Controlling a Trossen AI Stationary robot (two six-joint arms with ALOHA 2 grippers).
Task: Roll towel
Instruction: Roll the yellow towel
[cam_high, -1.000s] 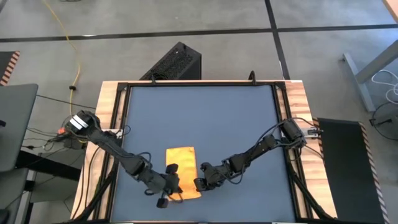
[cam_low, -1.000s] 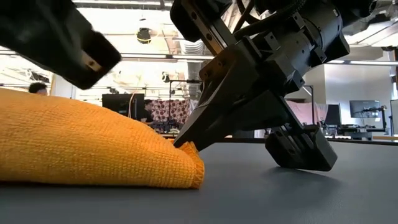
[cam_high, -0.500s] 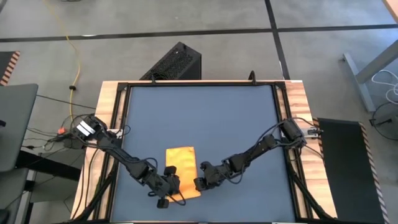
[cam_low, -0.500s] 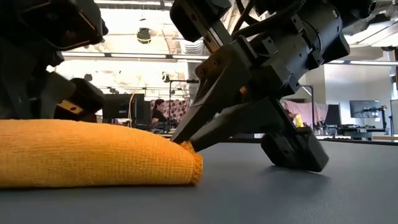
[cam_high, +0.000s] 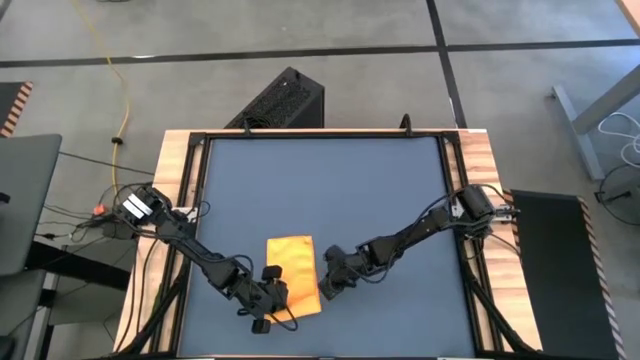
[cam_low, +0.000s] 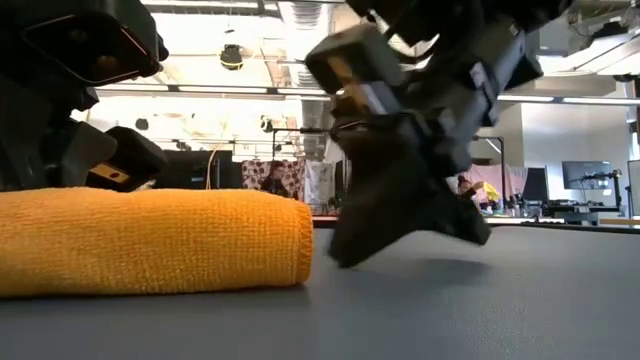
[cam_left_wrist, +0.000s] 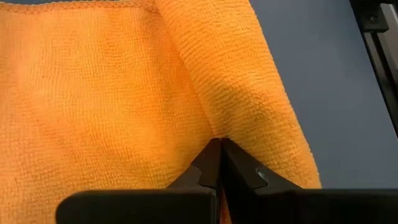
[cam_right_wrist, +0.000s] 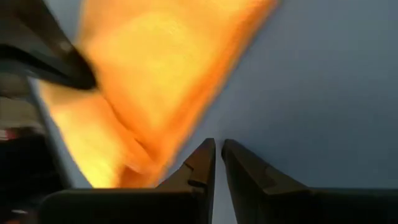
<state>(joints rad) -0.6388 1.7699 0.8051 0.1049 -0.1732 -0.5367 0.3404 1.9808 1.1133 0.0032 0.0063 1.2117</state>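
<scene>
**A:** so how far along is the roll? the towel (cam_high: 293, 271) looks more folded than rolled to me, a flat-ish strip lying near the front edge of the table (cam_high: 380, 190)

**B:** yeah, early days I reckon. There's one turned-over fold along the edge by the left gripper (cam_left_wrist: 216, 151), and that's about it. That gripper's fingers are pinched tight together with the tips pressed into the crease of the cloth; can't tell if it's actually got fabric nipped between them or is just pinning it down

**A:** and the right gripper (cam_high: 324, 288)?

**B:** just beside the towel's side, off the cloth, nothing in it. Fingers only a narrow crack apart

**A:** so most of the rolling is left

**B:** pretty much, the far part of the towel, away from both grippers, is lying flat and unrolled
</scene>
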